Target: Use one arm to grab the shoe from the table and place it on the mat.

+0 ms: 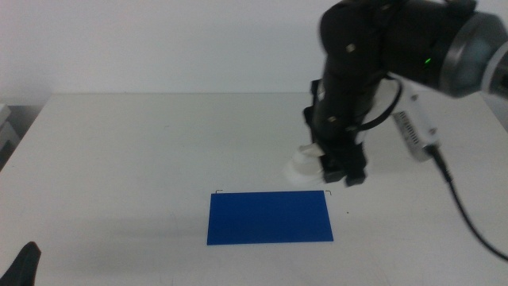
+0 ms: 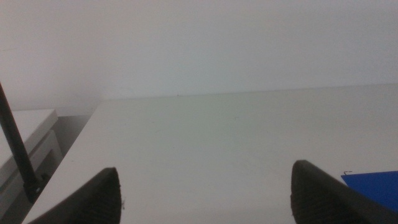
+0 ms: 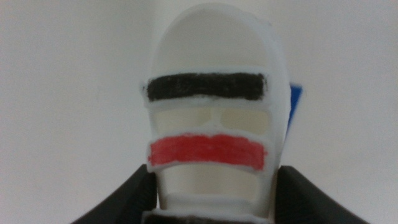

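The white shoe (image 1: 302, 167), with a black and a red stripe across its straps, is just beyond the far right corner of the blue mat (image 1: 270, 216) on the table (image 1: 119, 159). The right arm (image 1: 357, 71) reaches down over it from the right. My right gripper (image 1: 340, 168) is closed on the shoe's heel end. In the right wrist view the shoe (image 3: 214, 93) fills the space between the two jaws, which press its sides, and a sliver of the mat (image 3: 297, 99) shows behind it. My left gripper (image 1: 24, 266) waits at the bottom left, open and empty (image 2: 205, 193).
A black cable (image 1: 464, 206) hangs from the right arm over the table's right side. A white cabinet (image 2: 31, 149) stands beyond the table's left edge. The mat's corner (image 2: 373, 186) shows in the left wrist view.
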Robot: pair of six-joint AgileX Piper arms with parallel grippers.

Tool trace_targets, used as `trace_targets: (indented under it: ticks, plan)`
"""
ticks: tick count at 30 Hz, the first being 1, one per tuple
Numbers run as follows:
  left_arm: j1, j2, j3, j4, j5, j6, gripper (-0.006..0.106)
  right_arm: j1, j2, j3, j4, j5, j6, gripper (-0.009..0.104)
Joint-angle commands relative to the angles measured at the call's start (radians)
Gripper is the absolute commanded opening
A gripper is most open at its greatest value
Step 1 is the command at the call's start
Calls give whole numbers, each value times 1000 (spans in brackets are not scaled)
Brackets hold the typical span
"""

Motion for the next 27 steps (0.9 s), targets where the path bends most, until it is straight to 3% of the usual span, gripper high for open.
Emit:
trace_targets:
  ticks: [1,12,17,27]
  plan:
    - [-5,-14,7,-10,-82,-5,94,42,-38,-23,-49,52,74,-4]
    - [-5,-14,7,-10,-82,-5,94,126,81,-28,46,-80,79,-4]
    - [-5,-14,7,-10,-82,-5,94,138,126,-57,22,-73,57,-4]
    - [-5,-14,7,-10,-82,-5,94,146,131,-57,-61,-132,-453,-4]
